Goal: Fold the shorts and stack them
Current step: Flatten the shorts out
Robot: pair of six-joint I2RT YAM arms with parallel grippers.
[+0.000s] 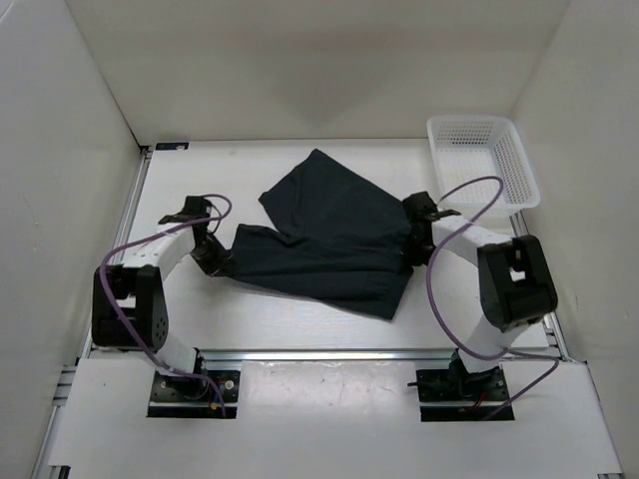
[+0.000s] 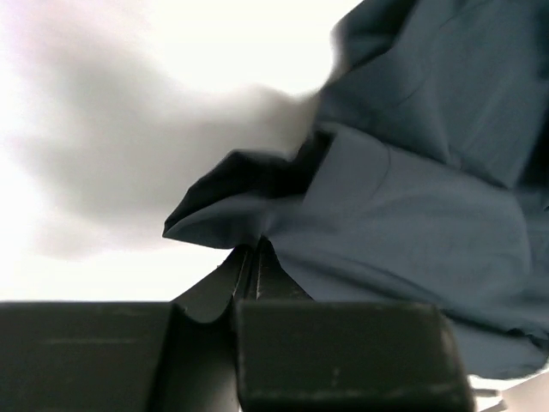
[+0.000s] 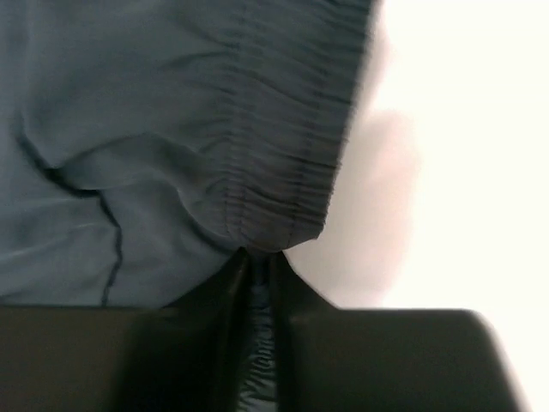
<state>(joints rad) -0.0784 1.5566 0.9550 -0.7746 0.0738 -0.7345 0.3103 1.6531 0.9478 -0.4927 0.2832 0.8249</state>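
Dark blue shorts (image 1: 334,235) lie spread mid-surface (image 1: 270,319), between my two arms. Left tool (image 1: 213,259) pinched tight on the left cloth edge. Right tool (image 1: 413,251) clenched on the gathered waistband (image 3: 283,197) at the right edge. I note a white basket (image 1: 524,170) at the far right corner, apart from the cloth.

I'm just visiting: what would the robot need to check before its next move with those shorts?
1. Left tool pinching the shorts: ok, shut on a leg edge.
2. Right tool pinching: ok, shut on the waistband.
3. Shorts lying flat: not ok, rumpled, legs splayed.
4. Basket apart from the shorts: ok.
5. Layers caught in each tool: cannot tell.
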